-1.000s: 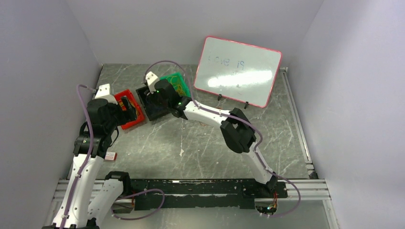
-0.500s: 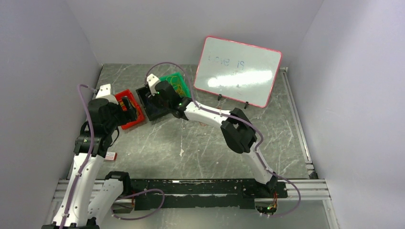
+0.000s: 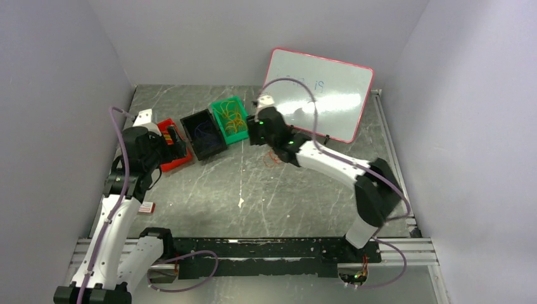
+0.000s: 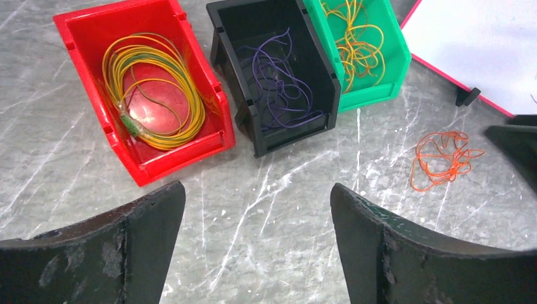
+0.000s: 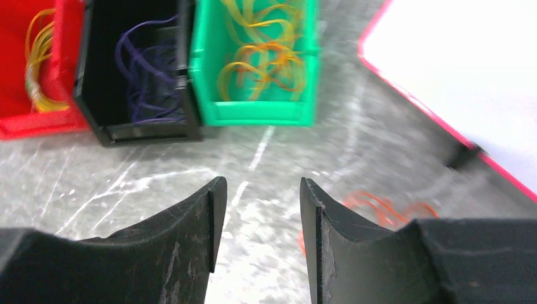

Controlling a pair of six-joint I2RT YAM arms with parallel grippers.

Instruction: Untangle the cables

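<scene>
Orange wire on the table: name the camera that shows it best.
Left wrist: the orange wire lies whole and sharp near the green bin. The right wrist view shows it blurred and partly hidden; the top view, only a faint scribble.

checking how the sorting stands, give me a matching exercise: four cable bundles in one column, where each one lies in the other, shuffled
Cables
1. yellow-green coil
2. purple cable
3. yellow and orange strands
4. loose orange cable

Places
A. green bin
B. bare table, near the whiteboard
C. red bin
D. black bin

Pairs: 1-C, 2-D, 3-A, 4-B
</scene>
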